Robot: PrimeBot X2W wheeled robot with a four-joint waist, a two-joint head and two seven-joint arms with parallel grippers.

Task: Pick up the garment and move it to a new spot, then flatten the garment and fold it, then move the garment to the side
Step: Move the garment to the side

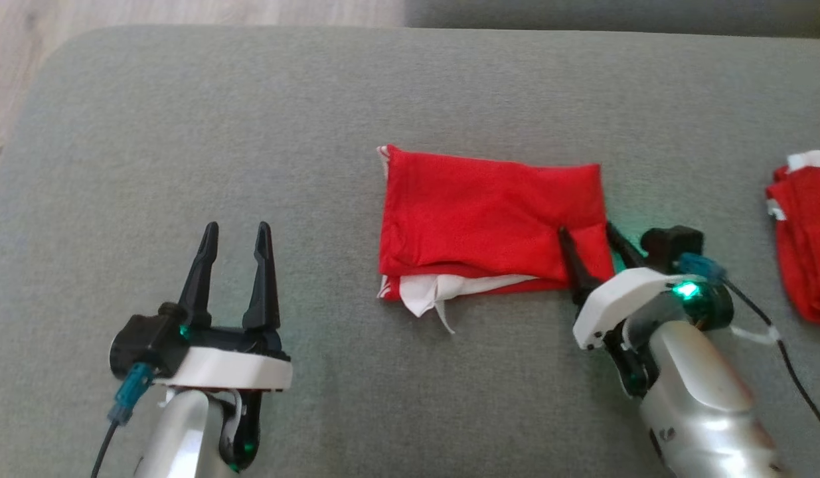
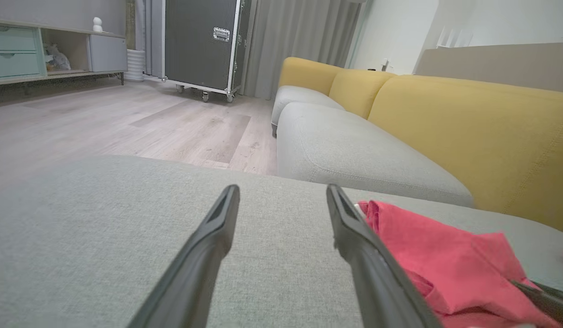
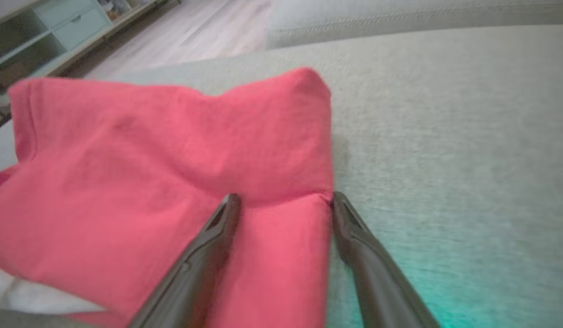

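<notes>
A folded red garment of thin cloth [image 1: 489, 212], with a white layer [image 1: 436, 289] showing at its near edge, is laid flat near the middle of a wide grey fabric cushion [image 1: 184, 99]. Its far and left edges are seen fairly straight. The near edge is uneven, and a white strip hangs out there.

The right pincer [image 1: 586, 229] is placed at the near right corner of the garment with its two dark fingers held wide. The left finger is seen over the red cloth, and the right finger is found just at the garment's right edge, above the cushion. No cloth is closed between them. The left pincer [image 1: 238, 227] is also held wide and empty, well apart from the garment, over bare grey fabric on the left.

Much free cushion is left on the left side and behind the garment. Near the right border a second red and white garment [image 1: 805, 239] is lying, apart from the first. The rounded far left corner of the cushion is bordered by a pale wooden floor [image 1: 24, 40].
</notes>
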